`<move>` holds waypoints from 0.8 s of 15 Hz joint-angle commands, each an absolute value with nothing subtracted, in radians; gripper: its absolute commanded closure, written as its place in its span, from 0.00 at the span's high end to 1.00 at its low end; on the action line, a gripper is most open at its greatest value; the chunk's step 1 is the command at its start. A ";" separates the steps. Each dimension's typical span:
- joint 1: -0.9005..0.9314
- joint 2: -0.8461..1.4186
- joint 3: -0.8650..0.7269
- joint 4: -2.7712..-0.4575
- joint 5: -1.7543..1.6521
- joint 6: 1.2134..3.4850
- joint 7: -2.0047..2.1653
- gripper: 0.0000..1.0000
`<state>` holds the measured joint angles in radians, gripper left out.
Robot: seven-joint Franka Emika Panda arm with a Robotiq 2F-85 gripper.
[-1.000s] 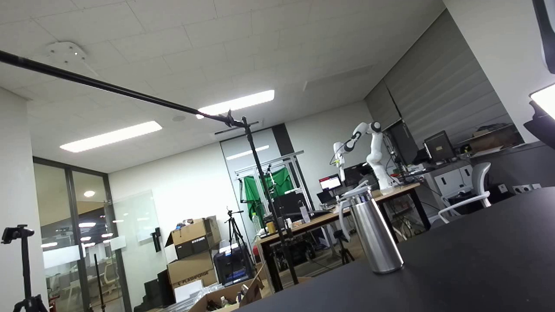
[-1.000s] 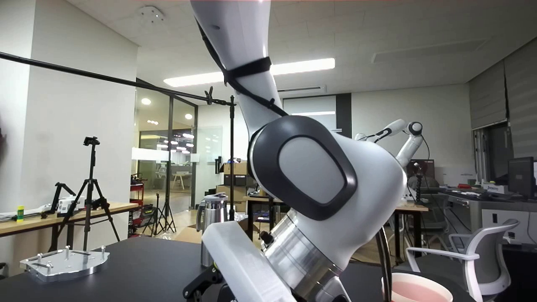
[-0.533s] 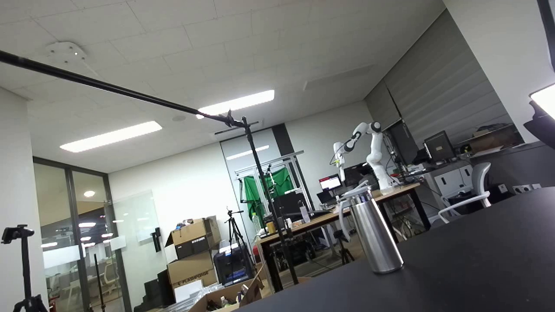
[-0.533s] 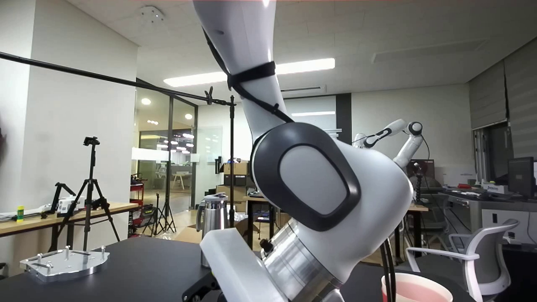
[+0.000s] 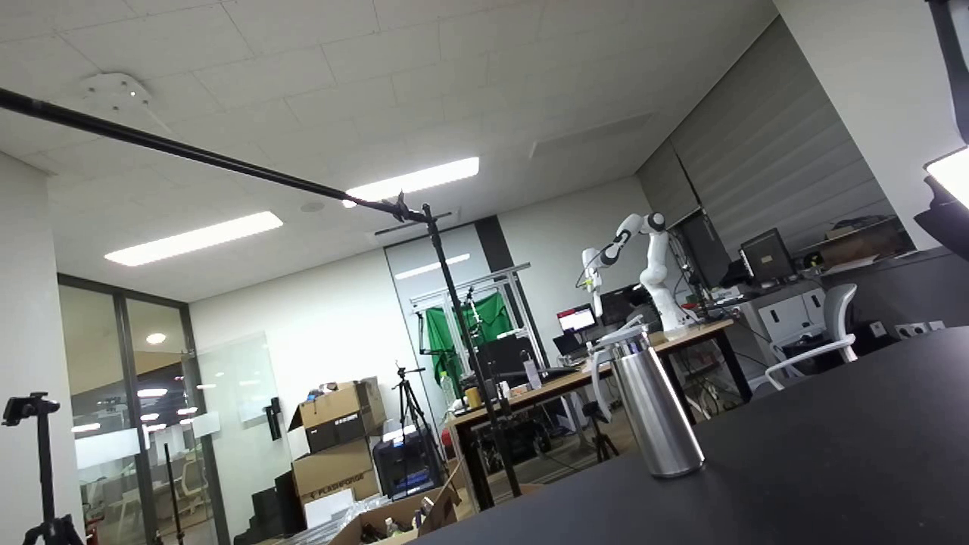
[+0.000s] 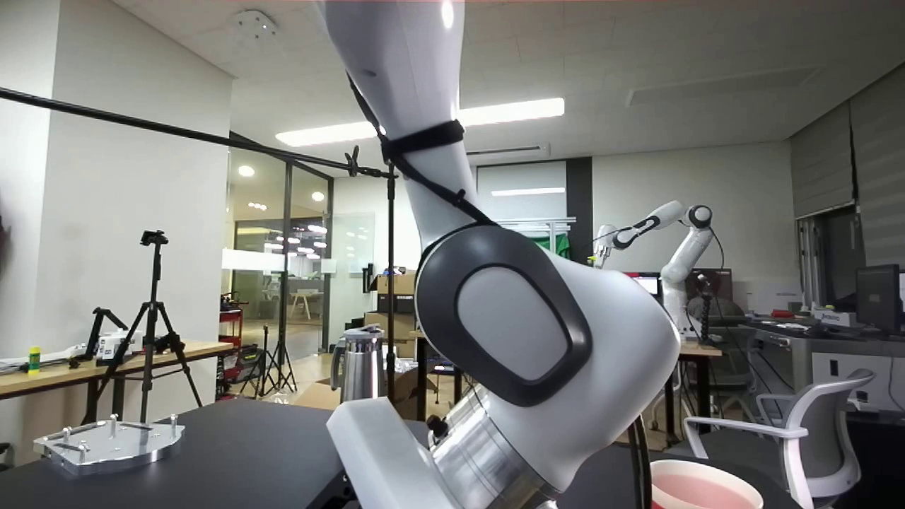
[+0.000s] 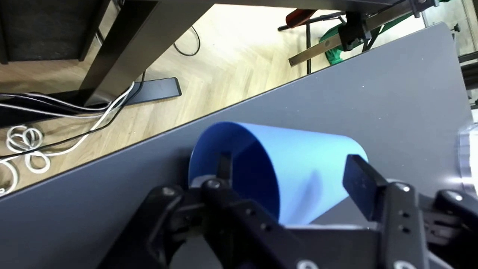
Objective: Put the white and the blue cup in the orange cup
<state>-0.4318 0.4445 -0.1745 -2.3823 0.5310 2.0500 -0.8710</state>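
A blue cup (image 7: 306, 164) lies on its side on the dark table in the wrist view, its mouth toward the left. My gripper (image 7: 291, 172) is open over it. One finger shows in front of the cup's mouth and the other beside its base end. Whether either finger touches the cup cannot be told. A cup with a pale rim, pink inside and reddish outside (image 6: 707, 488), stands at the lower right in an exterior view, partly cut off. It may be the orange cup. The white cup is not in view.
A steel flask (image 5: 658, 412) stands on the dark table (image 5: 833, 454); it also shows in an exterior view (image 6: 362, 364) behind the arm. A metal plate with pegs (image 6: 109, 445) lies at the left. The table's edge (image 7: 239, 101) runs close to the blue cup.
The arm has moved down in an exterior view, and slightly left over the last half second. The flask, the plate and the reddish cup have not moved.
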 commanded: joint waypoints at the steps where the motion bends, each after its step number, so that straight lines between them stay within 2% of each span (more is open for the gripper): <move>1: -0.437 0.445 -0.161 -2.382 0.555 2.066 -0.865 0.48; 4: -0.434 0.444 -0.154 -2.385 0.566 2.085 -0.868 0.26; 7: -0.418 0.420 -0.161 -2.396 0.576 2.120 -0.841 0.09; 12: -0.361 0.325 -0.168 -2.439 0.563 2.195 -0.822 0.01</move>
<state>-0.4058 0.3831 -0.1585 -2.3905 0.5868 2.0820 -0.8701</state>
